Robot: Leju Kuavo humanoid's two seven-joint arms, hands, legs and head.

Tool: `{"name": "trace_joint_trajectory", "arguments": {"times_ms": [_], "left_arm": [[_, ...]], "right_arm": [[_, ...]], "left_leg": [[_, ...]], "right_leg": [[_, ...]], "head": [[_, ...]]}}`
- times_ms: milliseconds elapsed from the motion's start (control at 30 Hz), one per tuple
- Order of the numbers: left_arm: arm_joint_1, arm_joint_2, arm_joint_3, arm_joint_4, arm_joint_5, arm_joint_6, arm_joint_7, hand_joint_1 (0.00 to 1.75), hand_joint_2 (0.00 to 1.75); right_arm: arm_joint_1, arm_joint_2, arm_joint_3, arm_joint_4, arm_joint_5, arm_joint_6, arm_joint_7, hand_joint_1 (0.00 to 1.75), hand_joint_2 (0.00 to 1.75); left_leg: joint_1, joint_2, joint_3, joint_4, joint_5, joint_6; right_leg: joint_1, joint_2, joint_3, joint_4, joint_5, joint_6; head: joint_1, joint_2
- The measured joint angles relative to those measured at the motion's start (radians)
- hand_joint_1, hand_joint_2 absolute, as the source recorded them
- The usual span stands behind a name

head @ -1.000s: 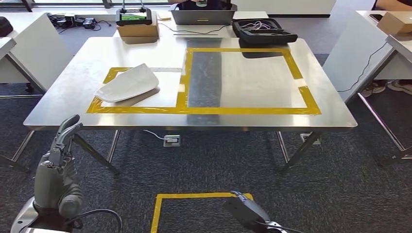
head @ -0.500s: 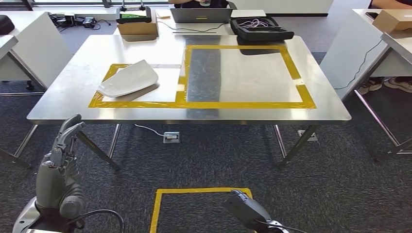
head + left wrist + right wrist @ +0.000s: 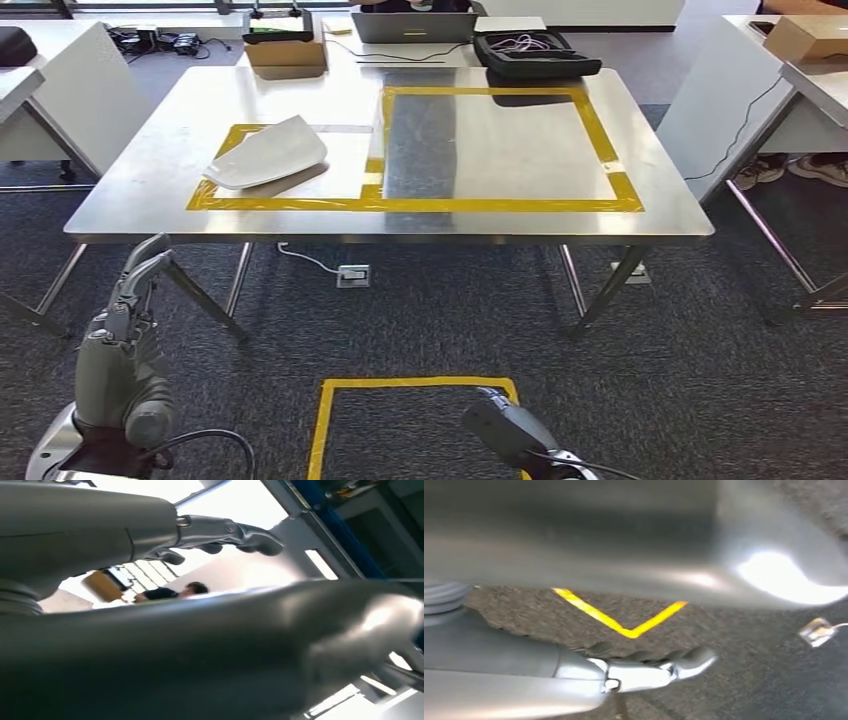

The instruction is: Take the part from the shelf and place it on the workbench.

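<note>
The white part [image 3: 265,153] already lies on the worktop [image 3: 150,170] inside the small taped box. Left robot hand [image 3: 125,330] and right robot hand [image 3: 505,428] hang low, fingers apart, holding nothing. Placing looks finished; next likely means keeping both hands lowered.

Left hand [image 3: 210,595] dominates frame: thick grey thumb [image 3: 280,630] runs across lower part, blurred, glossy highlight near tip. Darker fingers [image 3: 225,532] extend above, slightly curled, apart from thumb, nothing held between. In gap: bright backlit room, person [image 3: 165,591] with dark hair and dark top, brown box [image 3: 102,585] beside. Blue structure [image 3: 345,535] at far edge.
</note>
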Motion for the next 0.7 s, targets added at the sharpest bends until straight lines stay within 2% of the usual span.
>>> {"name": "trace_joint_trajectory", "arguments": {"times_ms": [67,100,133,200,233,267,300,333,400,433,467,533,600,633,700], "left_arm": [[-0.001,0.0,0.0,0.0,0.0,0.0,0.0,0.0,0.0],[-0.002,0.0,0.0,-0.001,0.0,0.0,0.0,0.0,0.0],[-0.002,0.0,0.0,-0.001,0.0,0.0,0.0,0.0,0.0],[-0.002,0.0,0.0,0.0,0.0,0.0,0.0,0.0,0.0],[-0.002,0.0,0.0,0.001,0.0,0.0,0.0,0.0,0.0],[-0.002,0.0,0.0,0.002,0.0,0.0,0.0,0.0,0.0],[-0.002,0.0,0.0,0.002,0.0,0.001,0.0,0.0,0.0],[-0.002,0.0,0.0,0.003,0.0,0.001,0.0,0.0,0.0],[-0.002,0.0,0.0,0.003,0.0,0.004,0.001,0.0,0.0],[-0.002,0.0,0.0,0.002,0.0,0.006,0.001,0.0,0.0],[-0.002,-0.001,0.0,0.002,0.0,0.007,0.001,0.0,0.0],[-0.001,-0.002,0.0,0.001,0.0,0.008,0.0,0.0,0.0],[0.0,-0.002,0.0,-0.001,0.0,0.008,0.0,0.0,0.0],[0.001,-0.002,0.0,-0.002,0.0,0.009,0.0,0.0,0.0],[0.003,-0.002,0.0,-0.002,0.0,0.009,0.0,0.0,0.0]], "right_arm": [[0.0,0.0,0.0,0.0,0.0,0.0,-0.002,0.0,0.0],[0.0,0.0,0.0,0.0,0.0,0.0,-0.003,0.0,0.0],[0.0,0.0,0.0,0.0,0.001,0.0,-0.003,0.0,0.0],[0.0,0.0,0.0,0.0,0.001,0.0,-0.004,0.0,0.0],[0.001,0.0,0.0,0.001,0.001,0.0,-0.004,0.0,0.0],[0.001,0.0,0.0,0.001,0.002,0.0,-0.004,0.0,0.0],[0.001,0.0,0.0,0.001,0.002,0.001,-0.004,0.0,0.0],[0.0,0.0,0.0,0.001,0.004,0.002,-0.004,0.0,0.0],[-0.002,-0.001,-0.002,0.002,0.008,0.003,-0.005,0.0,0.0],[-0.003,-0.001,-0.002,0.002,0.01,0.004,-0.006,0.0,0.0],[-0.004,-0.001,-0.003,0.002,0.012,0.005,-0.006,0.0,0.0],[-0.004,-0.001,-0.003,0.003,0.013,0.007,-0.007,0.0,0.0],[-0.005,-0.002,-0.004,0.004,0.013,0.009,-0.007,0.0,0.0],[-0.005,-0.002,-0.005,0.005,0.014,0.009,-0.007,0.0,0.0],[-0.004,-0.002,-0.006,0.005,0.014,0.01,-0.007,0.0,0.0]], "left_leg": [[0.002,0.0,-0.005,-0.005,0.012,0.014],[0.004,0.001,-0.009,-0.008,0.019,0.02],[0.006,0.003,-0.015,-0.01,0.026,0.026],[0.006,0.004,-0.032,-0.009,0.037,0.031],[0.006,0.004,-0.04,-0.008,0.043,0.031],[0.006,0.005,-0.048,-0.007,0.048,0.03],[0.006,0.004,-0.054,-0.006,0.052,0.029],[0.007,0.004,-0.058,-0.005,0.056,0.026],[0.005,0.004,-0.063,-0.002,0.061,0.019],[0.004,0.004,-0.065,-0.001,0.064,0.014],[0.004,0.004,-0.066,0.0,0.068,0.008],[0.005,0.003,-0.067,-0.004,0.076,-0.005],[0.008,0.002,-0.075,0.011,0.063,-0.018],[0.008,0.002,-0.089,0.044,0.037,-0.023],[0.01,0.002,-0.137,0.167,-0.043,-0.031]], "right_leg": [[-0.002,0.001,-0.004,0.002,0.0,0.013],[-0.004,0.002,-0.013,0.022,-0.017,0.019],[-0.005,0.003,-0.031,0.063,-0.048,0.025],[-0.008,0.004,-0.084,0.192,-0.129,0.035],[-0.009,0.004,-0.105,0.25,-0.156,0.038],[-0.01,0.004,-0.11,0.277,-0.164,0.039],[-0.01,0.004,-0.095,0.263,-0.153,0.039],[-0.011,0.004,-0.058,0.209,-0.128,0.038],[-0.009,0.005,0.033,0.062,-0.08,0.03],[-0.007,0.005,0.06,0.014,-0.066,0.024],[-0.005,0.006,0.07,-0.009,-0.062,0.017],[-0.002,0.006,0.065,-0.012,-0.054,0.0],[-0.003,0.004,0.06,-0.018,-0.041,-0.015],[-0.004,0.002,0.056,-0.022,-0.035,-0.022],[-0.004,0.001,0.042,-0.021,-0.025,-0.029]], "head": [[0.0,0.0],[0.001,0.0],[0.001,0.0],[0.002,0.0],[0.002,0.0],[0.002,0.0],[0.002,0.0],[0.002,0.0],[0.002,0.0],[0.001,0.0],[0.001,0.0],[0.0,0.0],[0.0,0.0],[-0.001,0.0],[-0.001,0.0]]}}
